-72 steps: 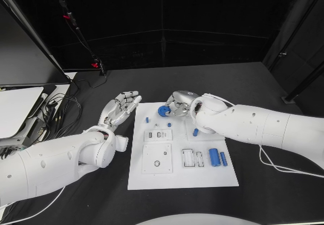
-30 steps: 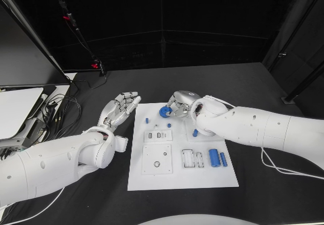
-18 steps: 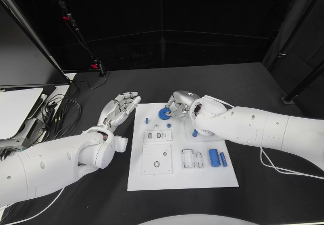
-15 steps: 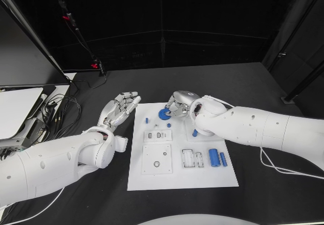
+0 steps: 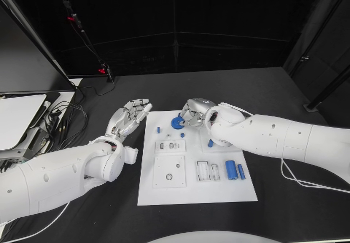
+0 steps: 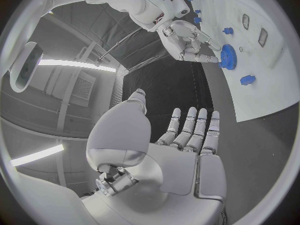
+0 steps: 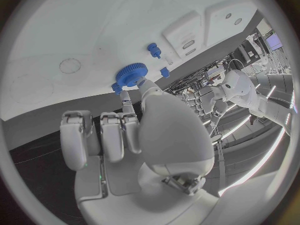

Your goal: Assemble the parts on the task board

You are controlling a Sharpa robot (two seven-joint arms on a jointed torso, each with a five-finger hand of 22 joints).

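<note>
Item: assembly in progress on the board (image 5: 193, 190), a white plate lying mid-bench (image 5: 241, 86). Right robot hand (image 5: 194, 112) is working over the board's far end, pinching a blue gear (image 5: 176, 122) between thumb and fingertips; the gear is already down on the board surface, seemingly so that it can be fitted onto a seat there, though the seat itself is too small to make out. In the right wrist view the gear (image 7: 129, 75) is sitting at the fingertips (image 7: 127, 94) close against the white surface, with two small blue pegs (image 7: 154, 49) just beside it. Left robot hand (image 5: 130, 117) is holding nothing, fingers straight and apart, resting off the board beside its far left corner, probably parked clear of the working hand. Other parts: a blue cylinder (image 5: 230, 169) and a slimmer blue bar (image 5: 241, 171) are lying side by side near the board's right edge; a short blue piece (image 5: 211, 143) is standing beside the right forearm. Judgement: gear placement is the step in hand; alignment is the likely difficulty.
</note>
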